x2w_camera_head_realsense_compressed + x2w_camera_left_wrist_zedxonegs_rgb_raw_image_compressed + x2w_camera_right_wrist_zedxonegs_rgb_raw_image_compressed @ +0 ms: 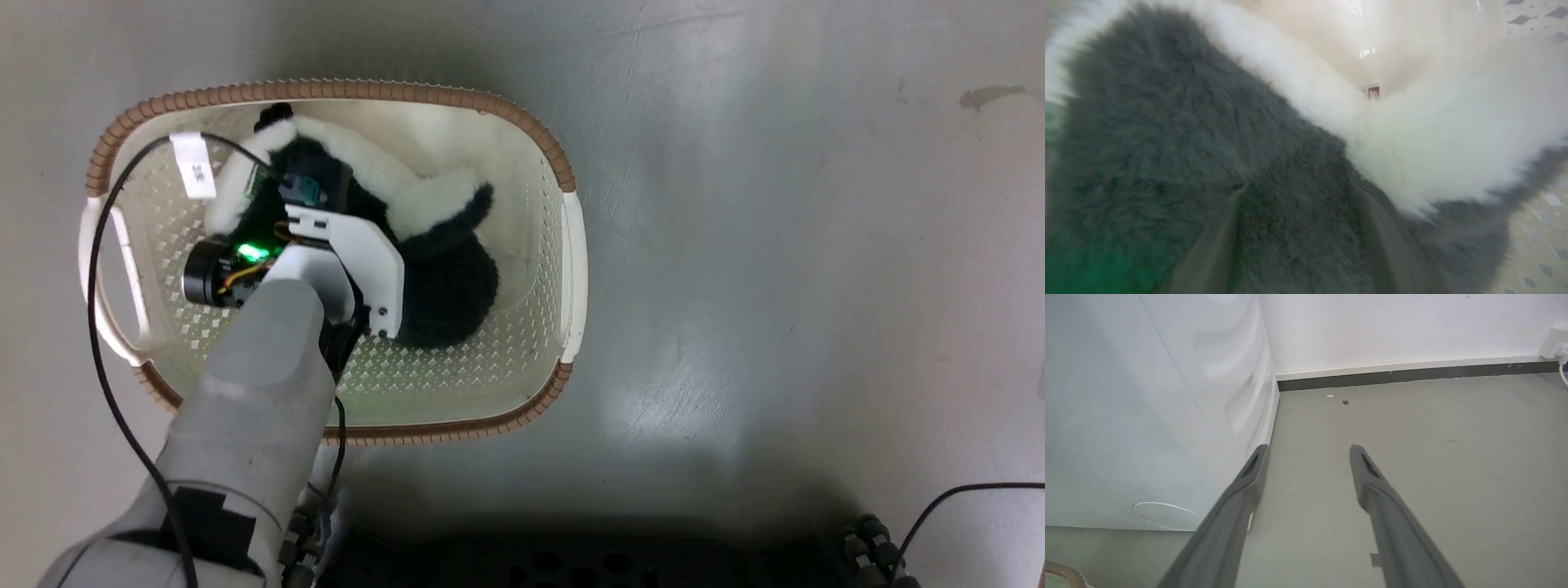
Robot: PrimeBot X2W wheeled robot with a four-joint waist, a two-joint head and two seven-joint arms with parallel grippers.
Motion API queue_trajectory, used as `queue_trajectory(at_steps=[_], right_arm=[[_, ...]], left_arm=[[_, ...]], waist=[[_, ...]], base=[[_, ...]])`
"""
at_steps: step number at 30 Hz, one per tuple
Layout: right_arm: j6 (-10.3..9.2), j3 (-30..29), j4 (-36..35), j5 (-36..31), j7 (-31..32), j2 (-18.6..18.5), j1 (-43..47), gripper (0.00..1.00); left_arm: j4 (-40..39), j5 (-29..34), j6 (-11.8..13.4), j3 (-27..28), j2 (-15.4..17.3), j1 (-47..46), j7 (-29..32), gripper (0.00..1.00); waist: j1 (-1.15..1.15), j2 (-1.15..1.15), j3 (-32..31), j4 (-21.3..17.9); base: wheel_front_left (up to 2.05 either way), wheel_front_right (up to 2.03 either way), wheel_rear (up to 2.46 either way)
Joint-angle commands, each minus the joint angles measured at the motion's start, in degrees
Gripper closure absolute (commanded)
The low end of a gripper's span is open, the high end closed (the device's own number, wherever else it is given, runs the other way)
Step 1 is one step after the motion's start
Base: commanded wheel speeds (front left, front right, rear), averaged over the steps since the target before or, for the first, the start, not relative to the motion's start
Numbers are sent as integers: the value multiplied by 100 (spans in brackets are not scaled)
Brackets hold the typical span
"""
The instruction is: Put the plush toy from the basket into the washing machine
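Observation:
The plush toy (445,278), black fur with white patches, lies in the cream basket (571,245) with the brown rim, on the grey floor. My left gripper (309,178) reaches down into the basket and presses on the toy's upper part. In the left wrist view its two fingers (1208,245) stand apart, sunk in the toy's dark fur (1167,122), with fur between them. My right gripper (1306,447) hangs open over bare floor, nothing between its fingers, beside the washing machine's white panel (1147,416). The machine's porthole and door are out of view.
A black cable (98,327) with a white label (194,167) loops over the basket's left side. The basket's rim (1061,573) peeks in at the right wrist view's lower left. A white wall with a dark baseboard (1412,371) lies beyond.

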Motion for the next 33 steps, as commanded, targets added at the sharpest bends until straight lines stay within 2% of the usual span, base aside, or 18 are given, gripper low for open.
queue_trajectory(at_steps=[1,2,10,17,33], right_arm=[[3,-51,-80,41,-67,-3,-162,0],[3,-56,-86,45,-67,-3,-169,0],[3,-93,-39,116,-67,-3,-189,0],[3,-73,167,197,-67,-3,-187,0],[3,210,905,312,-67,-3,401,0]], left_arm=[[438,-53,-28,-75,17,167,169,78],[438,-64,-56,-83,12,166,174,100],[438,-115,-82,-135,38,166,33,100],[438,-154,-196,-203,71,249,-140,100],[438,-345,-471,-368,75,1058,-1116,100]], waist=[[0,0,54,-2],[0,0,34,-2],[0,0,-204,-62],[0,0,-666,-147],[0,0,-2615,-194]], base=[[0,0,0],[0,0,0],[0,0,0],[0,0,0],[0,0,0]])
